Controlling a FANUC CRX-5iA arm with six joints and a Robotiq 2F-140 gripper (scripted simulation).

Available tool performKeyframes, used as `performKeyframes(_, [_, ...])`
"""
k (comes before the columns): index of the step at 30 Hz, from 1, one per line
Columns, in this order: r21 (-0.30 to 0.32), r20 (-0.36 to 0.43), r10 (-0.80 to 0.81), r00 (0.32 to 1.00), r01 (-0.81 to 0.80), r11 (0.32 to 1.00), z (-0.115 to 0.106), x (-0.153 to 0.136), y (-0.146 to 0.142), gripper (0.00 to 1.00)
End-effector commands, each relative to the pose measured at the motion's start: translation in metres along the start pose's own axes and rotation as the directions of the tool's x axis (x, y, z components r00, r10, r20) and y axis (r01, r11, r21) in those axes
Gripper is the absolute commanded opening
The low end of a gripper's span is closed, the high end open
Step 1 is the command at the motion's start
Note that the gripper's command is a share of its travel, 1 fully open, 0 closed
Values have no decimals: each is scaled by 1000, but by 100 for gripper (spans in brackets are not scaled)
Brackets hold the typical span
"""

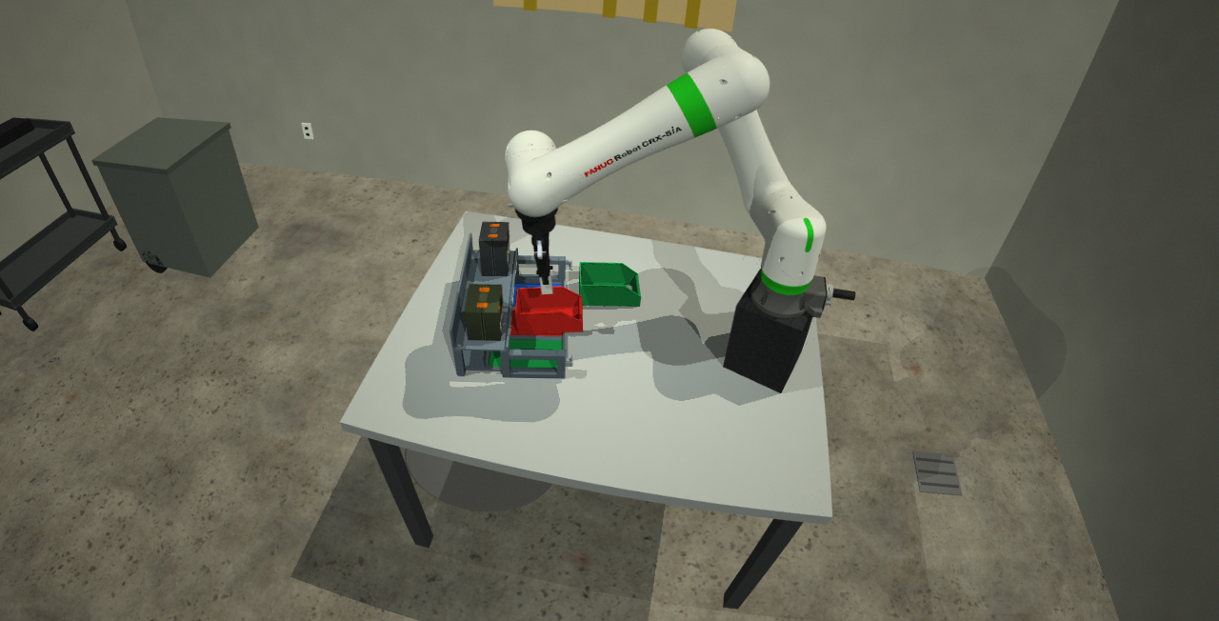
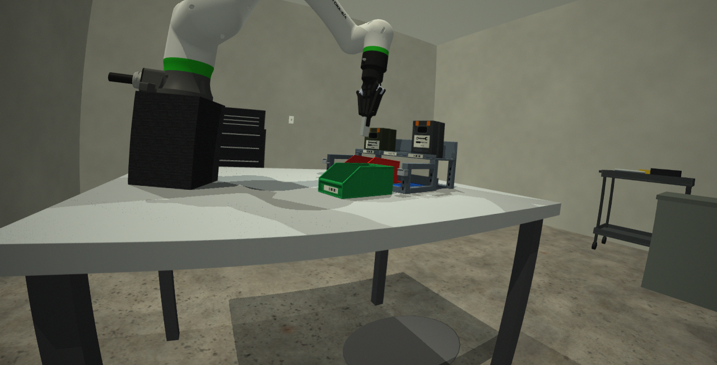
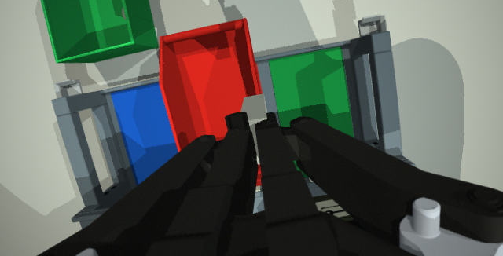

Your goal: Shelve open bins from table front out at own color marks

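Observation:
The red bin (image 1: 548, 314) (image 2: 388, 164) (image 3: 208, 83) sits at the shelf's middle place, between the blue and green marks. Its front end sticks out past the shelf's front lip; whether it lies level is unclear. It covers nearly all of the red mark. The green bin (image 1: 609, 286) (image 2: 368, 182) (image 3: 94, 9) stands on the table in front of the blue place. The green mark (image 1: 535, 348) (image 3: 292, 91) lies bare beside the red bin. My gripper (image 1: 546, 286) (image 2: 365, 126) (image 3: 257, 111) is shut and empty, above the red bin's side on the green-mark side.
The grey shelf (image 1: 459, 310) (image 2: 449, 172) (image 3: 387, 75) has posts at both ends. Two dark toolboxes (image 1: 494, 249) (image 1: 484, 311) (image 2: 380, 139) (image 2: 428, 139) stand on its upper board, close behind the gripper. The blue mark (image 3: 145, 130) lies on the red bin's other side.

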State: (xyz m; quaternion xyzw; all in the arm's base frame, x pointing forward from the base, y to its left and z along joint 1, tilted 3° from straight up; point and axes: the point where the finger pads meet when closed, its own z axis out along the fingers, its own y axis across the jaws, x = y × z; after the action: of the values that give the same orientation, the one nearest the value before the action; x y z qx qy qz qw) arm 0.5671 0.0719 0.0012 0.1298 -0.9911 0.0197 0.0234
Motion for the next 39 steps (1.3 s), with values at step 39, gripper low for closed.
performKeyframes(39, [38, 36, -739, 673, 738, 674, 17, 61, -28, 0])
